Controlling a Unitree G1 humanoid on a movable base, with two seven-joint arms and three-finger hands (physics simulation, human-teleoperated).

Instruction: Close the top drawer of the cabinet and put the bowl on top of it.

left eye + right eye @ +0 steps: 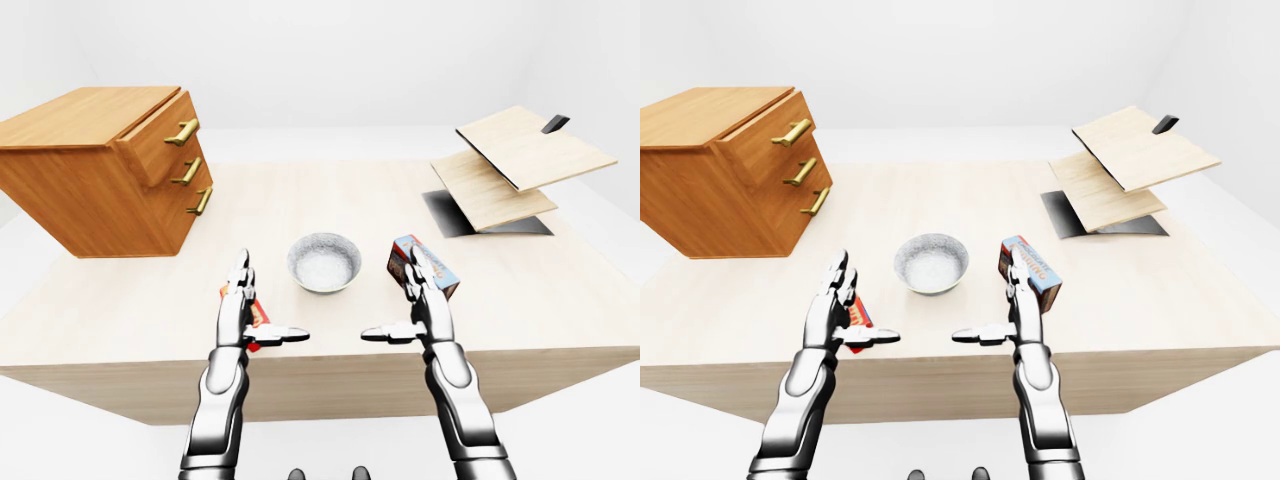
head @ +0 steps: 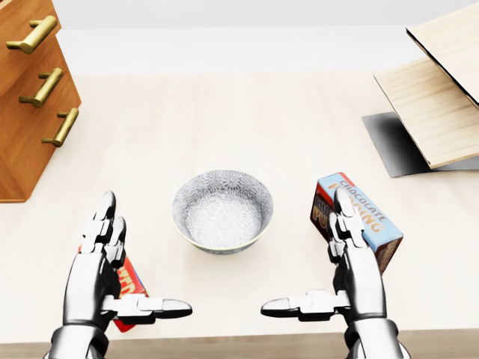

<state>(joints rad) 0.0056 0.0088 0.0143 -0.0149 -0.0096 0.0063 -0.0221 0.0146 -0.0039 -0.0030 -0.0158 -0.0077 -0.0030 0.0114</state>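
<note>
Pale wooden tabletop (image 1: 330,190) filling the middle of every view. Toward its upper left in the left-eye view, a honey-brown wooden cabinet (image 1: 80,180) with three drawers and brass bar handles (image 1: 182,131), set square to the table's edge. Its top drawer (image 1: 150,140) pulled partway out, jutting past the two shut ones below. Near the table's middle, well apart from the cabinet, a round grey-white speckled bowl (image 2: 222,217), upright, nothing in it, between the two hands and a little above them in the head view. Silver five-fingered left hand (image 2: 93,273) spread wide, fingers straight and pointing up the view, thumb stretched toward the right, gripping nothing. Beneath it a flat red packet (image 2: 133,283), contact impossible to judge. Silver right hand (image 2: 361,273) likewise spread, thumb stretched left toward the other thumb, the two tips apart, holding nothing. Partly covered by it in the head view, a blue and brown carton (image 2: 380,224) lettered CHOCOLATE, lying askew; touching or not, cannot tell. At the table's right, two pale wooden boards (image 1: 525,150) stacked at a slant over a dark grey flat plate (image 1: 447,212).
</note>
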